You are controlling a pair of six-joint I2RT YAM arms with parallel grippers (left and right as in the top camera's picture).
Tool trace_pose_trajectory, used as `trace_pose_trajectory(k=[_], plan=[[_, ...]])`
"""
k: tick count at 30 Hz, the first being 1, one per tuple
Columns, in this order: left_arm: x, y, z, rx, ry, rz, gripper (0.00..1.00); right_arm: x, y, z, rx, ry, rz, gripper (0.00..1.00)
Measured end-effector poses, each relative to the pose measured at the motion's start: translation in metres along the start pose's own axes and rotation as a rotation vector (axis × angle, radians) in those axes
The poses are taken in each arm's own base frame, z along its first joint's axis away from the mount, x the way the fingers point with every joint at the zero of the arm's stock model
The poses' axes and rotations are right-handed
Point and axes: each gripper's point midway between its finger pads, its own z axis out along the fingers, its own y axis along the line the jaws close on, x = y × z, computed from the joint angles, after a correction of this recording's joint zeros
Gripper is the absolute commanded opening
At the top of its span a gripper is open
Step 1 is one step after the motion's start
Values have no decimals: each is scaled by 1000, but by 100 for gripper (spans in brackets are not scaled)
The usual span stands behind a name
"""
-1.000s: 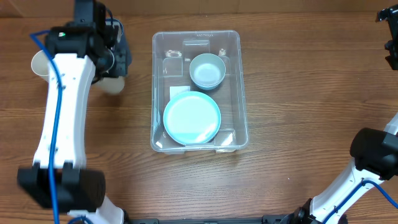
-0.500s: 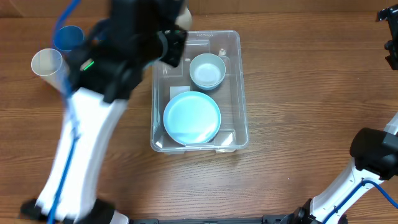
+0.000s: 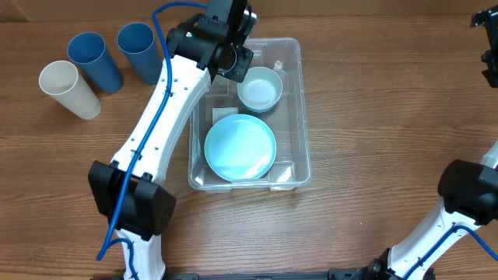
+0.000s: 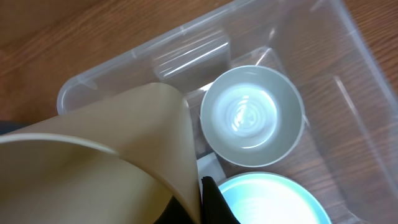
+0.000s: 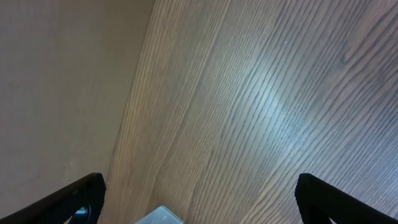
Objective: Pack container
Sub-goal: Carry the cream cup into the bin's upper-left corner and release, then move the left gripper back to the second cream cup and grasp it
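Observation:
The container [image 3: 300,117] is a clear bin at the table's middle. It holds a pale blue bowl [image 3: 259,87] at the far end and a light blue plate [image 3: 240,148] at the near end. My left gripper [image 3: 231,48] hovers over the container's far-left corner. In the left wrist view it [image 4: 206,204] is shut on a cream cup [image 4: 124,155], above the container [image 4: 143,56], the bowl [image 4: 252,115] and the plate [image 4: 273,199]. My right gripper [image 5: 199,193] is open and empty over bare table at the far right [image 3: 489,47].
A second cream cup [image 3: 68,87] and two blue cups [image 3: 93,60] [image 3: 140,50] stand at the far left of the wood table. The container's corner [image 5: 158,216] shows at the bottom of the right wrist view.
My left arm swung right from the cups at the far left to over the container's far-left corner, carrying the cream cup. The right arm has not moved.

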Motion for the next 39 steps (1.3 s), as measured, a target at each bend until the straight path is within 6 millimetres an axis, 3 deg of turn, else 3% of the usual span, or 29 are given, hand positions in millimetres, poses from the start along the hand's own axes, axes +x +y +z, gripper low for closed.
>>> trace_pose_trajectory(k=[8, 12, 15, 16, 21, 28, 35, 39], plan=[[19, 20, 46, -33, 100, -47, 4, 0, 0, 0, 1, 1, 0, 100], [27, 20, 63, -34, 136, -48, 5, 0, 0, 0, 0, 0, 0, 100], [26, 21, 65, -35, 132, -49, 52, 0, 0, 0, 0, 1, 0, 100], [27, 22, 66, -38, 133, -57, 64, 0, 0, 0, 0, 0, 0, 100], [25, 30, 77, -62, 125, -78, 89, 0, 0, 0, 1, 1, 0, 100], [14, 33, 74, -73, 89, -82, 92, 0, 0, 0, 0, 0, -1, 100], [-30, 36, 42, -76, -44, -91, 91, 0, 0, 0, 0, 0, -1, 100], [-35, 37, 35, -76, -58, -91, 92, 0, 0, 0, 0, 1, 0, 100]])
